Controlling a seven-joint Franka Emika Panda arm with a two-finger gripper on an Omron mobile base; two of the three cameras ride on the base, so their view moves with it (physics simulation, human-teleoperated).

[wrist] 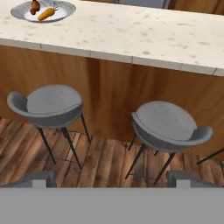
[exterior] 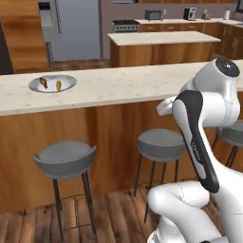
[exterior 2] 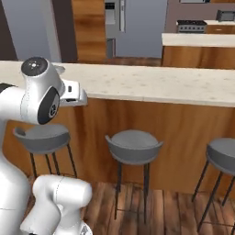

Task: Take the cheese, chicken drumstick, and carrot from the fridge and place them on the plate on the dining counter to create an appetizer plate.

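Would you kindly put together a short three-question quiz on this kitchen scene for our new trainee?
1. True or false: the plate on the dining counter already holds the carrot and the chicken drumstick.
2. Multiple choice: the gripper is A) shut on the cheese, B) open and holding nothing, C) shut on the carrot.
3. Short answer: in the hand view, what stands on the wooden floor below the counter edge?

Key
1. True; both lie on the plate, and no cheese is seen there.
2. B; its finger tips stand wide apart with nothing between them.
3. Two grey stools, the left stool and the right stool.
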